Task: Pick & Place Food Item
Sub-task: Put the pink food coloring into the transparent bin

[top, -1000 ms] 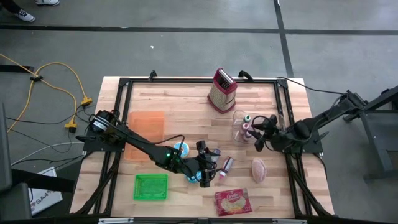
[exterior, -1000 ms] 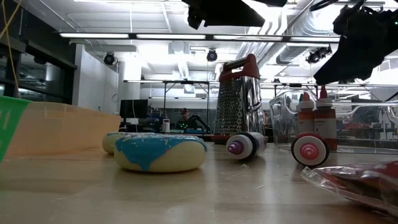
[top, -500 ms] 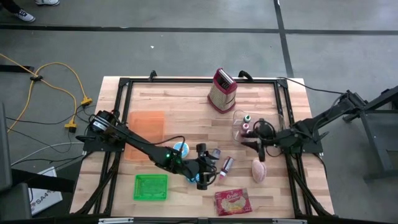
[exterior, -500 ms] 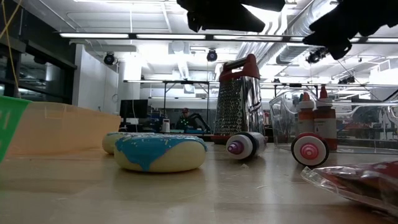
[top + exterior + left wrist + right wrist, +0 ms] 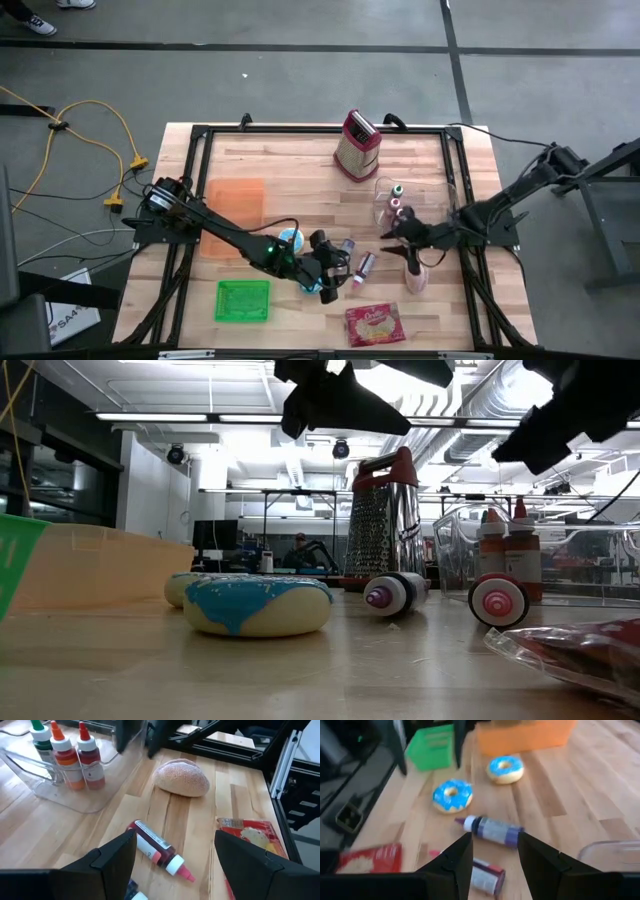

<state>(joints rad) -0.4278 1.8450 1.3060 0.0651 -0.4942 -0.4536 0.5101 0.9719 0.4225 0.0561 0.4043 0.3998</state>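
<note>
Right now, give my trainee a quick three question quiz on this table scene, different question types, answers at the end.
1. True or false: the left gripper is holding a donut.
2. What stands in the clear bin? A) squeeze bottles B) donuts C) bread roll
3. Fill in: the metal grater stands ____ at the table's far edge.

Key:
1. False; its jaws are open and empty above a red squeeze bottle.
2. A.
3. Upright.

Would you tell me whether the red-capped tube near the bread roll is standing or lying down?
Lying down: the red-capped tube rests on its side on the wooden table, beside the bread roll.
</note>
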